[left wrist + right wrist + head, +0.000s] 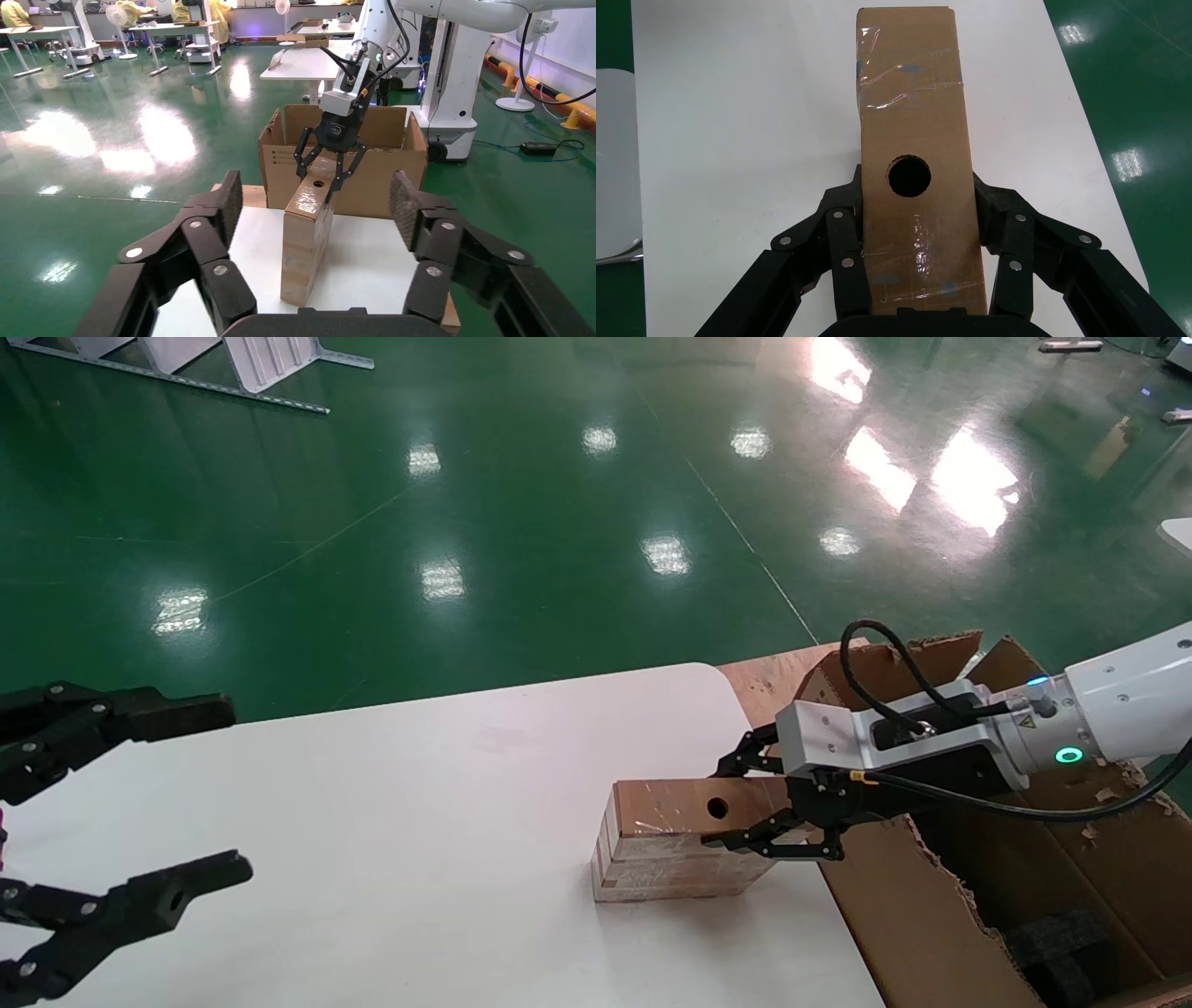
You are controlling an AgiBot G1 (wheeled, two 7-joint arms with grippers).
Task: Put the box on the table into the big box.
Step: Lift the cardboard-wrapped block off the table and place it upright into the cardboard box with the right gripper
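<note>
The worktop (419, 784) fills most of what lies before me, white and plain, with a rounded far corner. Off its right edge stands the big box (941, 905), a torn brown carton, open at the top, with a dark foam block lying inside. Small print shows on its side in my left wrist view, too small to read.

The box (666, 840) stands on the worktop near that right edge, just beside the carton. Its long axis runs straight away from my right claw (750, 803) toward the worktop's middle, holed face up, clear tape strips across it. No writing on it that I can read.

My right claw straddles the near end of the box, a finger against each long side; it is still closing on the box. The carton lies behind this claw, so the carry should be a lift and pull-back.

My left claw (158, 798) hangs spread wide over the worktop's left side, well apart.
</note>
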